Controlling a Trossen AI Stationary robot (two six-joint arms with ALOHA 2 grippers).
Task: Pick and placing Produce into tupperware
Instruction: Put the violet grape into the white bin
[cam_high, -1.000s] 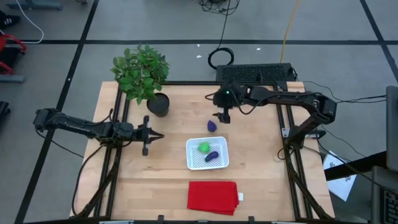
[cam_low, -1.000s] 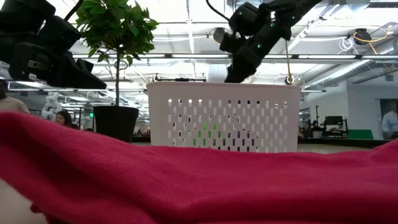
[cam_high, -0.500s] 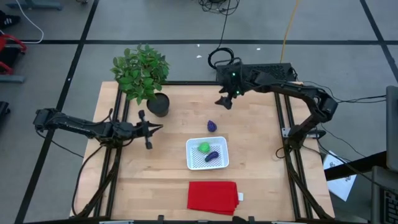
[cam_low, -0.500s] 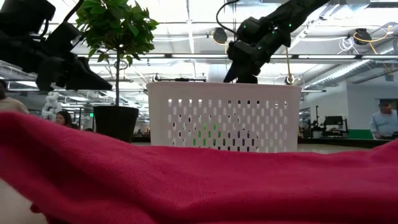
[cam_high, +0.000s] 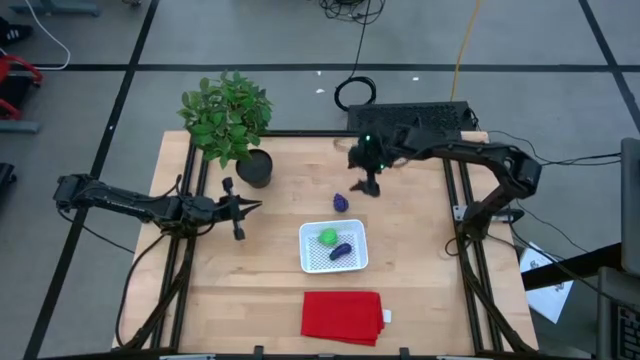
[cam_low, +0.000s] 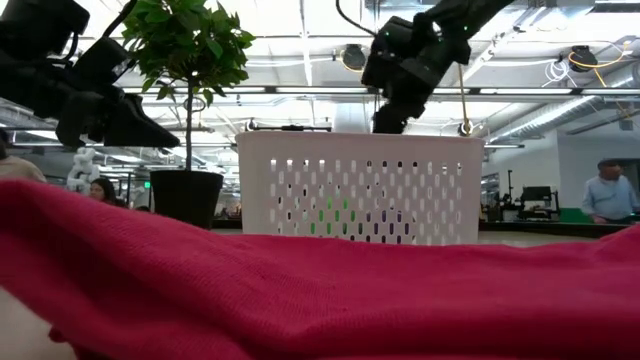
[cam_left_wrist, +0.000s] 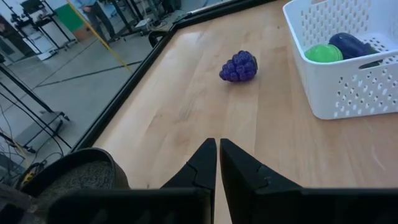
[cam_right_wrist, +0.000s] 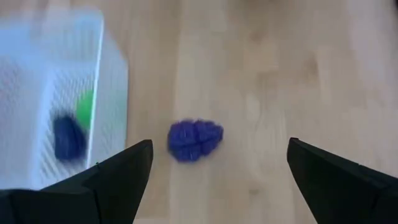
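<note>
The white perforated tupperware (cam_high: 334, 246) sits mid-table and holds the round green item (cam_high: 327, 237) and the elongated dark purple item (cam_high: 341, 251). The rounded purple grape bunch (cam_high: 342, 202) lies on the wood just beyond the tupperware's far side; it also shows in the wrist views (cam_right_wrist: 194, 139) (cam_left_wrist: 239, 66). My right gripper (cam_high: 369, 186) hangs open above the table, just far-right of the grapes, with its fingers wide apart (cam_right_wrist: 217, 180). My left gripper (cam_high: 240, 208) waits, shut, left of the tupperware (cam_left_wrist: 218, 146).
A potted plant (cam_high: 228, 120) stands at the far left corner. A folded red cloth (cam_high: 342, 316) lies near the near edge and fills the low view's foreground (cam_low: 320, 290). Bare wood lies right of the tupperware. People stand in the room beyond.
My right gripper swung toward the far edge, then came back toward the near edge and now hangs beside the grapes. My left gripper turned slightly about its wrist and stayed in place. The produce and tupperware have not moved.
</note>
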